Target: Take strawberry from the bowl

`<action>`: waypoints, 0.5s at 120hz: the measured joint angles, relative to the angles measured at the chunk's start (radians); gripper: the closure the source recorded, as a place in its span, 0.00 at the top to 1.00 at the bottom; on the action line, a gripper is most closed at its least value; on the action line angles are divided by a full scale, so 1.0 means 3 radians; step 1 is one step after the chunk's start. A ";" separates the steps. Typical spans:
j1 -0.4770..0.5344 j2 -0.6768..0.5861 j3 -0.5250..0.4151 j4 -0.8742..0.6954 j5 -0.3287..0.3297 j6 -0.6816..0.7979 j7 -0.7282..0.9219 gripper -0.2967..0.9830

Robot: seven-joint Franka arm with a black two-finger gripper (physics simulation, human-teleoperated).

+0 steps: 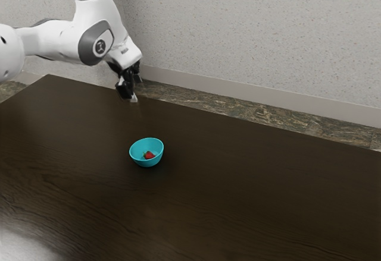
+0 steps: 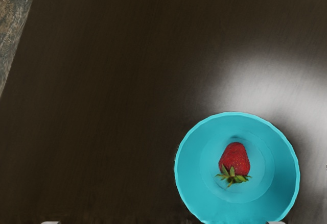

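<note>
Strawberry (red, leafy) in bowl

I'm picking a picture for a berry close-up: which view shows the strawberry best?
The wrist view: it looks down into the bowl, with the strawberry's red flesh and green leaves plain. The exterior view shows it only as a small red shape inside the bowl.

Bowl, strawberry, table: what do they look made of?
Bowl: probably plastic, satin; even turquoise colour, thin rim, soft shading. Glazed ceramic not ruled out.
Strawberry: looks like real fruit, slightly rough; speckled red skin, green leafy cap. Could be an imitation.
Table: dark wood or wood-look laminate, semi-gloss; fine grain lines, blurred bright reflection near the bowl.
</note>
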 joint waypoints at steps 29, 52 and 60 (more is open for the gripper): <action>-0.0001 0.0080 0.0048 0.0150 0.0061 -0.0736 -0.0969 0.73; -0.0004 0.0401 0.0031 -0.0044 0.0224 -0.0581 -0.0806 0.75; -0.0005 0.0483 0.0014 -0.0049 0.0305 -0.0484 -0.0730 0.76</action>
